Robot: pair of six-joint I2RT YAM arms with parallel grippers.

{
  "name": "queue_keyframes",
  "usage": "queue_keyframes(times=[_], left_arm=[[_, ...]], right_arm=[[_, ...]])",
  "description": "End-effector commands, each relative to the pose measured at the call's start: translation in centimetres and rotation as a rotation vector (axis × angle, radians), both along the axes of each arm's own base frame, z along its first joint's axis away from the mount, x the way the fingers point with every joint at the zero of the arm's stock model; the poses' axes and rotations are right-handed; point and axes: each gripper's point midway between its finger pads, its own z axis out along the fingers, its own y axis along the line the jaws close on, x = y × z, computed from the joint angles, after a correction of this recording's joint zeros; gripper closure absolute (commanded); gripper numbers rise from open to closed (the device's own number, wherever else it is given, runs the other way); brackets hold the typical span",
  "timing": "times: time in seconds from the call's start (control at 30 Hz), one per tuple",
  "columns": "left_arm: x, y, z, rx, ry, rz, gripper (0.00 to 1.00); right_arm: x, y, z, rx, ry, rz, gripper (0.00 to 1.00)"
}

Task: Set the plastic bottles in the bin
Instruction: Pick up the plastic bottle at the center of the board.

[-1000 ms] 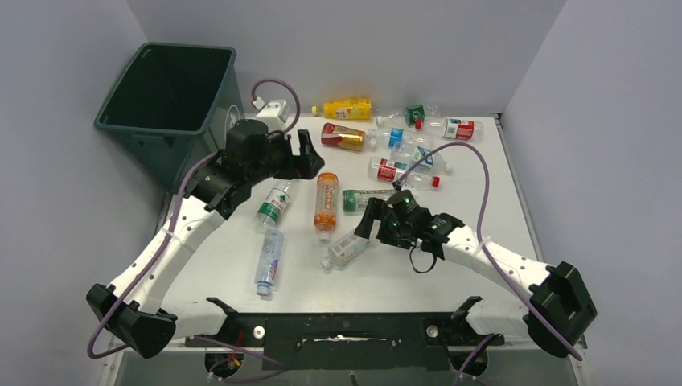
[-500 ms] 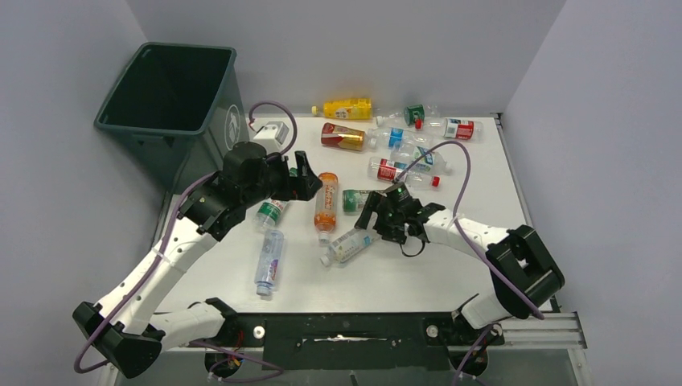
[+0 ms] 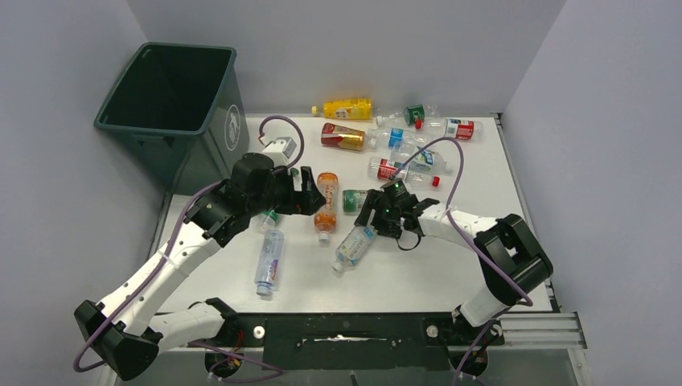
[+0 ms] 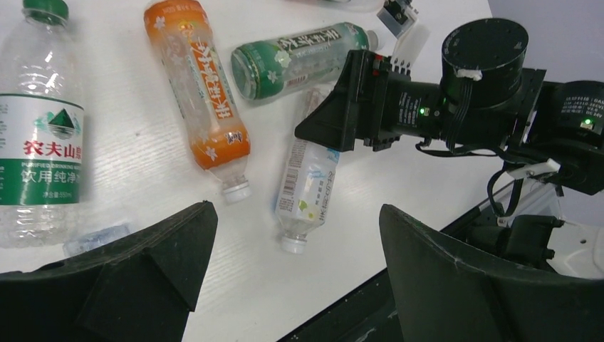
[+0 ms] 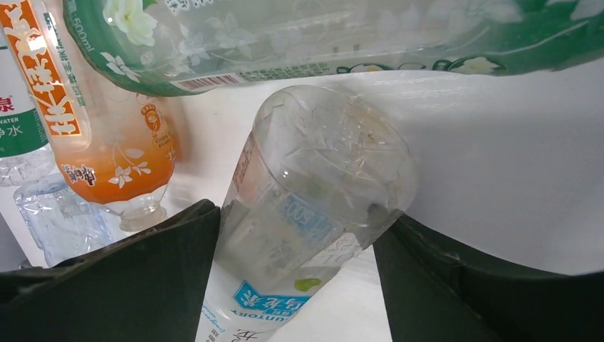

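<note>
Straddling base of clear blue-labelled plastic bottle (image 5: pixel 313 185) lying on white bench (image 3: pixel 402 273) w/ right fingers (image 5: pixel 128 285) spread wide, not clamping yet; I'm lining up a grip. Left fingers (image 4: pixel 128 285) hanging open nearby; dark green square plastic bin (image 3: pixel 219 133) sitting far left.

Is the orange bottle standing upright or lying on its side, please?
Lying on its side: the orange bottle stretches flat along the table, neck toward the near edge.

White arms (image 3: pixel 173 257), black joints (image 3: pixel 515 257), purple cables (image 3: pixel 460 165), green lights (image 4: pixel 424 111); left pincer (image 4: pixel 295 278) and right pincer (image 5: pixel 295 278) matte black.
</note>
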Motion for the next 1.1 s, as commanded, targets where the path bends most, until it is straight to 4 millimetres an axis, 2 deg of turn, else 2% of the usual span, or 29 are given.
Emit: queue_keyframes(times=[0.0,0.3,0.43,0.83,1.07], left_arm=[[-1.8,-0.7,0.5,-0.060,0.016,-0.060,0.15],[-3.9,-1.0,-2.5,-0.057,0.100,-0.113,0.15],[-4.5,-1.4,-2.7,-0.078,0.110,-0.149,0.15],[-6.7,-1.8,-3.8,-0.091,0.142,-0.259,0.15],[-7.9,-1.9,-4.2,-0.127,0.151,-0.298,0.15]], right_arm=[[0.8,0.4,2.5,0.048,-0.089,0.021,0.28],[-0.5,-0.5,3.1,0.014,-0.094,0.064,0.47],[-0.8,-0.4,4.3,0.029,-0.110,0.065,0.51],[-1.3,0.3,9.4,0.109,-0.180,0.076,0.56],[-2.0,1.0,11.6,0.140,-0.202,0.150,0.58]])
